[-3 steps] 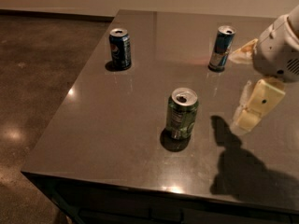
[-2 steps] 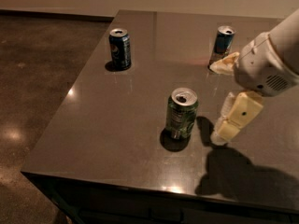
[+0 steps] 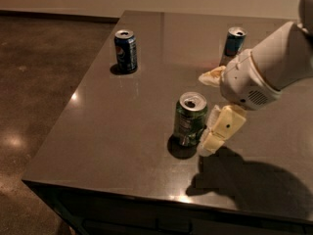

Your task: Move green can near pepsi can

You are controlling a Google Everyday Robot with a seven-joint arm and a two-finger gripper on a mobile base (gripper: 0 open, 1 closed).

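Note:
The green can (image 3: pixel 188 121) stands upright near the front middle of the dark table (image 3: pixel 112 131). The pepsi can (image 3: pixel 125 51) stands upright at the back left, well apart from it. My gripper (image 3: pixel 205 112) reaches in from the right and is open. Its fingers stand spread just to the right of the green can. One pale finger (image 3: pixel 221 129) is close against the can's right side. The other finger (image 3: pixel 211 77) is behind and above the can. The can is not gripped.
A slim blue-and-silver can (image 3: pixel 234 42) stands at the back right, just behind my arm (image 3: pixel 274 65). The table's left and front edges drop to a brown floor (image 3: pixel 44 82). My arm's shadow falls on the front right of the table.
My gripper has moved left and forward, from the table's right side to right beside the green can. The cans have not moved.

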